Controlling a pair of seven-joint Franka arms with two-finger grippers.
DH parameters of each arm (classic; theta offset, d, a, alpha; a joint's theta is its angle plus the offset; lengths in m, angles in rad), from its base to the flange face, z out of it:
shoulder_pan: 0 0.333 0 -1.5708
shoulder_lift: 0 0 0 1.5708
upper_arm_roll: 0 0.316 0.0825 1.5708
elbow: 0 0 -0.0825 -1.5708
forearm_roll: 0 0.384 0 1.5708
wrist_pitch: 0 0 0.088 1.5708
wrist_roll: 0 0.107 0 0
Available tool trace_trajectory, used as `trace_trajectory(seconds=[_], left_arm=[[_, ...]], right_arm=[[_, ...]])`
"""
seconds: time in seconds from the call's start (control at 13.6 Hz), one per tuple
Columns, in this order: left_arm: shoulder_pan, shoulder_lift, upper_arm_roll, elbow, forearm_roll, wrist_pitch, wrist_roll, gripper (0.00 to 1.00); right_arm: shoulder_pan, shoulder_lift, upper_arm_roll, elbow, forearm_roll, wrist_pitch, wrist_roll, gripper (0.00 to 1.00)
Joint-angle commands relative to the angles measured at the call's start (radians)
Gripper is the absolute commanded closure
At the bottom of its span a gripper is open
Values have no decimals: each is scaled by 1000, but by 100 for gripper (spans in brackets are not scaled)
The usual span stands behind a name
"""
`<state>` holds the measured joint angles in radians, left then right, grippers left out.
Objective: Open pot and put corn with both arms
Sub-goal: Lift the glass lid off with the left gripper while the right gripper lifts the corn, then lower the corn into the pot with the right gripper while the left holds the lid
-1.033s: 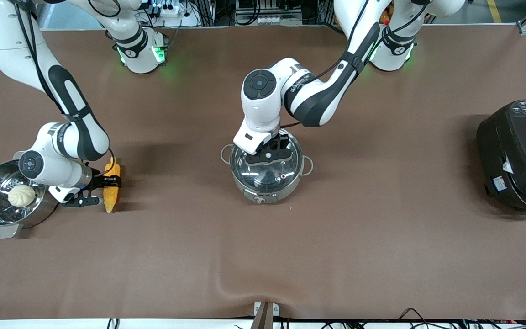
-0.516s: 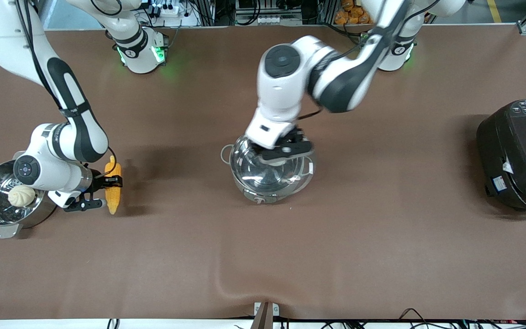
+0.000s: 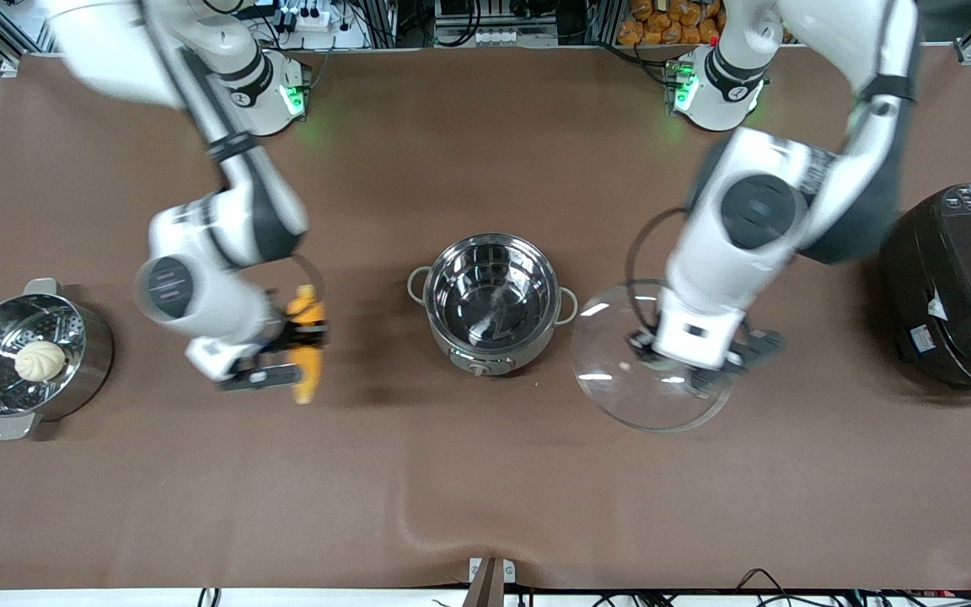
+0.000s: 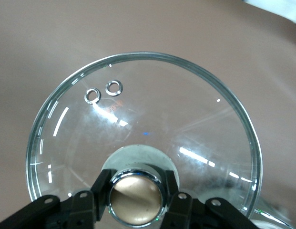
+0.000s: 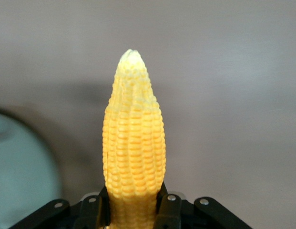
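Observation:
The steel pot stands open and empty at the table's middle. My left gripper is shut on the copper-coloured knob of the glass lid and holds it over the table between the pot and the rice cooker. The lid fills the left wrist view. My right gripper is shut on the yellow corn and holds it over the table between the steamer pot and the open pot. In the right wrist view the corn points away from the gripper.
A steel steamer pot with a white bun stands at the right arm's end. A large black rice cooker stands at the left arm's end. A wrinkle in the brown cloth lies near the front edge.
My left gripper lifted the lid off the pot and carried it toward the rice cooker. My right gripper lifted the corn off the table and moved it toward the pot.

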<state>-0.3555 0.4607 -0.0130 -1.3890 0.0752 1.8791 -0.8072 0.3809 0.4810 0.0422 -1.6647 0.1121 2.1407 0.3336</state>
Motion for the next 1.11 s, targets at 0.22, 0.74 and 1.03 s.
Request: trace_trajectory(seconds=[0.22, 0.74, 1.03], left_arm=[[145, -13, -19, -77, 12, -38, 175, 100], [179, 70, -19, -273, -49, 202, 209, 100], [173, 59, -19, -369, -49, 346, 198, 100]], right_arm=[[234, 96, -18, 200, 14, -9, 400, 80], [348, 200, -24, 238, -14, 82, 542, 0], [300, 168, -24, 237, -17, 32, 500, 0]])
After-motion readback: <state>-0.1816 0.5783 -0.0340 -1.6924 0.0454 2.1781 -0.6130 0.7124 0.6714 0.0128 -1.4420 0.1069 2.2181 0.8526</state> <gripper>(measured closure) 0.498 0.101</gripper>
